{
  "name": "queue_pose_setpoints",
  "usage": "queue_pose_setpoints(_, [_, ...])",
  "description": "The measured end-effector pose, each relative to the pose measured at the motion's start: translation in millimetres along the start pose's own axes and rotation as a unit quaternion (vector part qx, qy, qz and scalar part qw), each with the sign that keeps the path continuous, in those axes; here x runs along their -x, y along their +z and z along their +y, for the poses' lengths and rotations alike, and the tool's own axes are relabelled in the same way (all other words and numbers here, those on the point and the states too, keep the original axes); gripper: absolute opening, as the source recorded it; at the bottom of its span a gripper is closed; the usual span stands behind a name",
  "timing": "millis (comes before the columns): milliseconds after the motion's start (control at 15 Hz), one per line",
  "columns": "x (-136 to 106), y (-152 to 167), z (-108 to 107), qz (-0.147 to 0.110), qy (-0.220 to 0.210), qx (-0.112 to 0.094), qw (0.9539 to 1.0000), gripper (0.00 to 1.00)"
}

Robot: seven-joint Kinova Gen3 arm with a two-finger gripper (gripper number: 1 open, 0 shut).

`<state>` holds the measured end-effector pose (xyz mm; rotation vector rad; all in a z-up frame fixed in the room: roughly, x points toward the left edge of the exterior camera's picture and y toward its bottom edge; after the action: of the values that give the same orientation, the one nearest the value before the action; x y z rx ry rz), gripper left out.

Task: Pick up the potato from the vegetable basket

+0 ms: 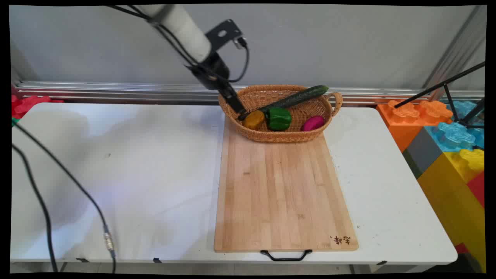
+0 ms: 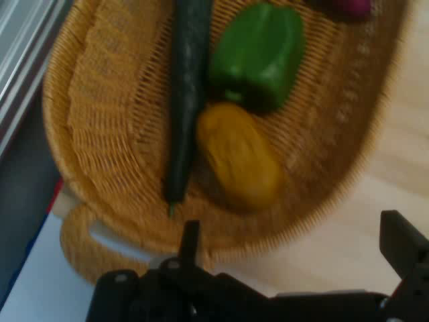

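Yellow vegetable [image 1: 254, 119] lies at the left end of the wicker basket [image 1: 271, 136], above the frame's centre. Nearest, the desk [image 1: 116, 174] carries a wooden cutting board [image 1: 283, 193]; the basket sits on its far end, also holding a green pepper [image 1: 279, 118], a cucumber [image 1: 298, 97] and a magenta piece [image 1: 313, 123]. The gripper [image 1: 241, 112] hovers just beside the yellow vegetable, spread wide and empty. It looks smooth, rounded, probably light and slippery; the short width across its middle seems the best hold.
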<state>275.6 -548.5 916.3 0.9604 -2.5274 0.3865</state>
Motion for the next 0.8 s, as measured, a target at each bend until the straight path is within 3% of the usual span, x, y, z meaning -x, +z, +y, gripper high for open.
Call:
queue_pose_setpoints(400, [-25,65,-3,-0.005,-0.076,-0.007,0.997,1.0])
queue_pose_setpoints(800, [-31,112,-7,-0.016,-0.127,-0.015,0.9916,1.0])
